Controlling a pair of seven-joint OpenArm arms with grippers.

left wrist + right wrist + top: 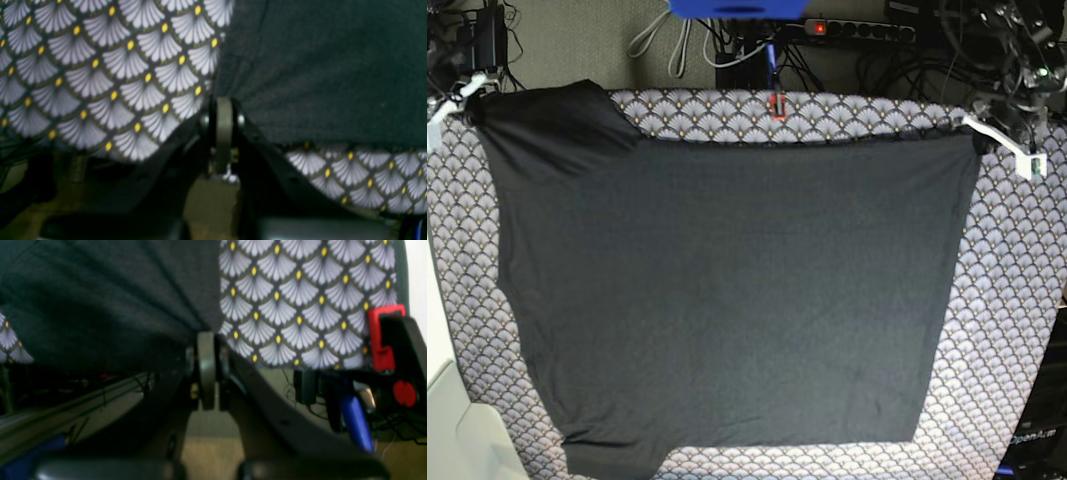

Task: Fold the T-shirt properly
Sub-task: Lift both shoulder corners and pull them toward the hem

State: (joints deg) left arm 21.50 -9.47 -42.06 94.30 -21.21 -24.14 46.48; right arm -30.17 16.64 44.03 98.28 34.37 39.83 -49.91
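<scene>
**Both arms out at the far corners, shirt spread out**

From the base view I see the T-shirt (727,290) spread plain side up over the fan-patterned tablecloth (1017,330), covering most of the table; one sleeve bunches at the far corner on that view's left, the other sleeve lies at the near edge on the same side.

Right gripper (467,100): arm reaches to the far corner on the base view's left, its pale finger raised above the table and slanting at the sleeve; jaws clenched on the T-shirt's edge; in the right wrist view the fingertips (206,340) sit pressed together with dark cloth running right into them, tablecloth just beside.

Left gripper (979,130): arm extends to the far corner on the base view's right, white finger angled toward the table's middle, tip meeting the shirt's corner; jaws clamped on the fabric; the left wrist view shows the closed tips (223,106) at the cloth's edge.

The far edge runs fairly straight from the left gripper to the sleeve, which bulges in loose folds beside the right gripper.
</scene>
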